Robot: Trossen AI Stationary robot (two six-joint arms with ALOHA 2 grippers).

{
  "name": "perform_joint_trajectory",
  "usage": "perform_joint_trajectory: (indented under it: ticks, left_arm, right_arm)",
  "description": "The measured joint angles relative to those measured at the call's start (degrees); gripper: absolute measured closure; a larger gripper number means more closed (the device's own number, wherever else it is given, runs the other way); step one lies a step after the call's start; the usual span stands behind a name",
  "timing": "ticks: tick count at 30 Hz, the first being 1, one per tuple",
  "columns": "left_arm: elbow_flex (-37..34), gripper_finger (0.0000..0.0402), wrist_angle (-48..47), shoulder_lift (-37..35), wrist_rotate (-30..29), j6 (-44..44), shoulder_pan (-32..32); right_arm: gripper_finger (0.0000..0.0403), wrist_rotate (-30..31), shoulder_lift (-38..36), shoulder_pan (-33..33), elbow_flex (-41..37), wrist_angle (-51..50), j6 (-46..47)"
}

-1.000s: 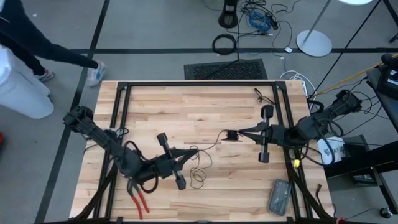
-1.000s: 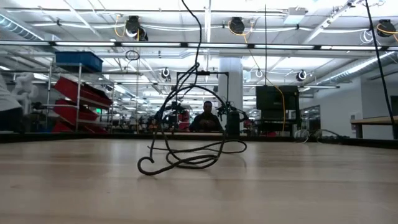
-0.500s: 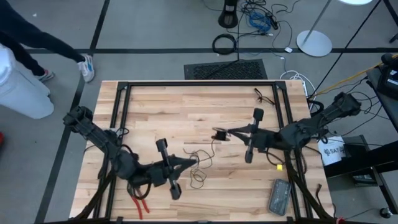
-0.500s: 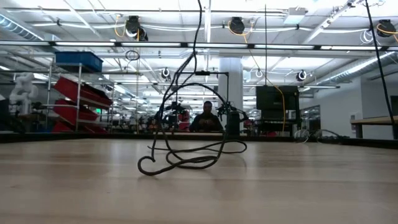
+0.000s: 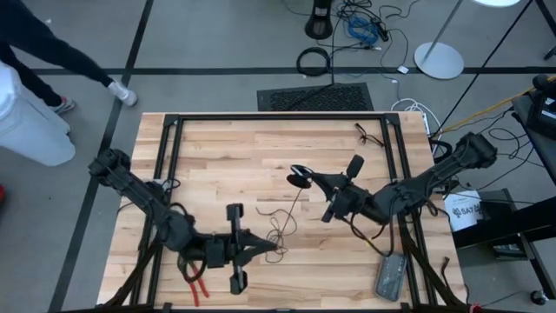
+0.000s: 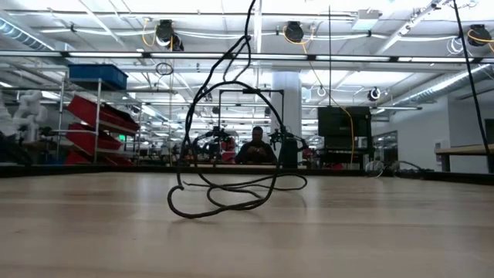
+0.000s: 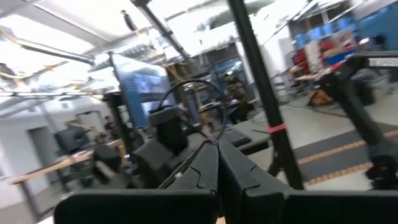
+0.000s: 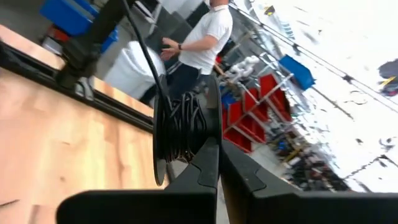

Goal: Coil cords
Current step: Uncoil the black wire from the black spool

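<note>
The cord is a very thin black wire [image 5: 280, 228] with a small round puck [image 5: 298, 177] at one end. Its loose loops [image 6: 224, 193] lie on the wood near the table's middle, and one strand climbs out of the low view's top. My right gripper [image 5: 306, 179] is shut on the puck [image 8: 180, 134], which has cord wound round it, above the middle of the table. My left gripper [image 5: 276, 248] is shut on the wire nearer the front edge, just beside the loops. My left gripper pinches the thin wire [image 7: 211, 140] between its two fingertips, reaching roughly level from the table's left. The wire arcs up and away from the tips, slack. My right gripper pinches the puck at its rim [image 8: 186, 153] between both fingers, coming about level from the table's right. The puck is lifted clear of the wood, and the wire trails from it down to the loops.
Red-handled pliers [image 5: 193, 280] lie near the front left, under my left arm. A grey device [image 5: 389, 275] sits at the front right, and a small dark cord scrap [image 5: 365, 133] at the far right. A black frame [image 5: 174, 148] edges the table. A person [image 5: 35, 52] walks beyond the far left corner.
My right gripper has carried the puck toward the table's left while rolling its wrist. My left gripper's tips have swung toward the near edge with the wire. The standing loop in the low view has grown taller and wider.
</note>
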Motion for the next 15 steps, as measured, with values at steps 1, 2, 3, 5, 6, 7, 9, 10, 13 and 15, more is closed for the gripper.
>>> perform_joint_trajectory:
  ticks: [1,2,3,5,6,7,9,10,13,15]
  left_arm:
    - [0.0,0.0400,-0.4,0.3,1.4,-0.9,0.4]
    - [0.0,0.0400,-0.8,0.8,2.4,-1.7,0.8]
    - [0.0,0.0400,-0.9,1.3,3.6,-2.5,1.3]
    - [0.0,0.0400,-0.9,2.6,5.4,-3.2,2.2]
    - [0.0,0.0400,-0.9,3.5,6.0,-3.2,2.7]
    - [0.0,0.0400,-0.9,4.3,6.4,-3.2,3.2]
    - [0.0,0.0400,-1.0,5.8,6.7,-3.2,4.4]
    - [0.0,0.0400,-1.0,6.5,6.7,-3.2,5.0]
    - [0.0,0.0400,-1.0,8.3,6.7,-3.3,6.8]
    - [0.0,0.0400,-1.0,9.5,6.7,-4.3,8.1]
  right_arm:
    - [0.0403,0.5,0.5,0.0,0.0,1.3,-1.2]
    - [0.0403,1.2,1.0,0.0,0.0,2.8,-2.3]
    - [0.0403,1.9,1.5,0.0,0.0,4.3,-3.4]
    - [0.0403,3.5,2.1,0.3,0.0,6.7,-5.6]
    - [0.0403,4.3,2.3,0.5,0.0,7.7,-6.7]
    - [0.0403,5.0,2.4,0.7,0.0,9.0,-7.7]
    - [0.0403,5.9,2.5,1.4,0.0,11.0,-9.4]
    - [0.0403,6.4,2.5,1.7,0.0,12.0,-9.9]
    - [0.0403,6.5,2.1,2.9,0.0,14.5,-11.0]
    - [0.0403,6.4,1.7,3.5,0.0,16.2,-11.2]
